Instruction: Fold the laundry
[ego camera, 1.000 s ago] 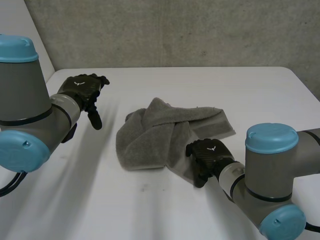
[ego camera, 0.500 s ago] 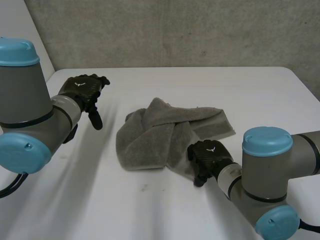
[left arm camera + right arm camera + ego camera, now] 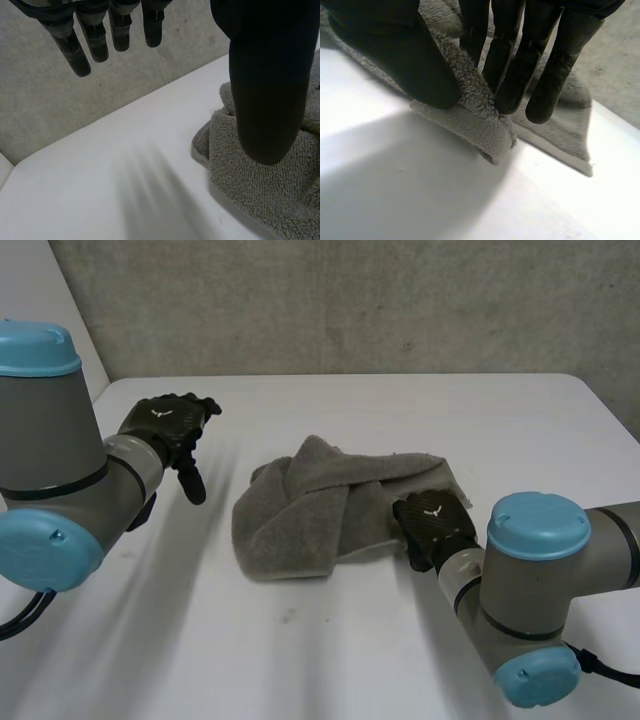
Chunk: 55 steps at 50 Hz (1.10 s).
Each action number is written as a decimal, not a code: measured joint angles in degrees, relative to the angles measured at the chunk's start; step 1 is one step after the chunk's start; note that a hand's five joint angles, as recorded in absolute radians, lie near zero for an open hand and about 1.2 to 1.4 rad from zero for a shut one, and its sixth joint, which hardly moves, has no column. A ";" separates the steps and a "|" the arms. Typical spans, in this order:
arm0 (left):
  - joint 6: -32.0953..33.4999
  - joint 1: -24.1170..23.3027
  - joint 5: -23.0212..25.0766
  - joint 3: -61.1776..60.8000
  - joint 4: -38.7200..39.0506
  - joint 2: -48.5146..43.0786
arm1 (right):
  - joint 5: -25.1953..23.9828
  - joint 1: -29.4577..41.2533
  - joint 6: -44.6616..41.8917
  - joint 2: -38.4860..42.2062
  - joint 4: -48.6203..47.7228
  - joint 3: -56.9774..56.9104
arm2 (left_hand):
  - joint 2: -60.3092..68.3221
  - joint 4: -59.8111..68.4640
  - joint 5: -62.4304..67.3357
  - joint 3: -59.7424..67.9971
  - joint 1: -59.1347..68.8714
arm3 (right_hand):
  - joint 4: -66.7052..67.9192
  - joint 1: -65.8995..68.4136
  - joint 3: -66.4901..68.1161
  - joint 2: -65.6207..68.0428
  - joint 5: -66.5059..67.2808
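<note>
White tabletop carries a crumpled grey towel at centre: soft, light, floppy, best taken at a corner or hem. At its 4 o'clock the right robot hand pinches a folded edge between thumb and fingers; the right wrist view shows that pinch, which the head view hides behind the hand's back. The left robot hand hangs released at 10 o'clock, well apart, fingers straight.

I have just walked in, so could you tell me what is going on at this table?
The robot is working on a grey towel that lies crumpled on the white table. Its right hand pinches the towel's near right edge between thumb and fingers. The left hand is open, held above the table on the towel's other side, apart from it.
</note>
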 measured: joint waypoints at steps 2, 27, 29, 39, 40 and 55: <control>0.06 0.00 0.01 -0.10 -0.01 0.00 | 0.30 -0.15 -0.23 -0.13 -0.20 -0.09 | 0.00 0.00 0.00 0.01 0.00 | 0.03 0.00 0.00 0.00 0.00; -0.34 -4.50 1.11 -11.19 -7.67 2.39 | -3.42 -12.71 -4.53 -17.23 10.08 -2.66 | 18.11 18.11 16.71 18.08 18.05 | 0.05 0.00 0.46 0.00 0.54; -0.36 -4.92 1.09 -13.35 -5.74 2.69 | -3.67 -13.97 -4.86 -17.23 10.74 -2.91 | 18.25 18.31 16.90 18.23 18.27 | 0.05 0.00 0.46 0.00 0.56; -0.19 -6.44 1.23 -21.30 11.87 -0.46 | -3.76 -16.08 -7.04 -16.60 11.28 -3.67 | 18.44 18.49 17.08 18.42 18.45 | 0.05 0.00 0.46 0.00 0.64; -0.17 -6.50 1.26 -21.35 13.05 -1.09 | -3.74 -16.10 -7.14 -16.54 11.25 -3.64 | 18.44 18.49 17.08 18.42 18.45 | 0.05 0.00 0.46 0.00 0.65; -0.05 -8.39 1.38 -12.62 19.27 -11.55 | -3.80 -15.87 -7.30 -14.86 11.08 -2.77 | 17.89 17.78 16.29 17.91 18.26 | 0.05 0.00 0.46 0.00 0.73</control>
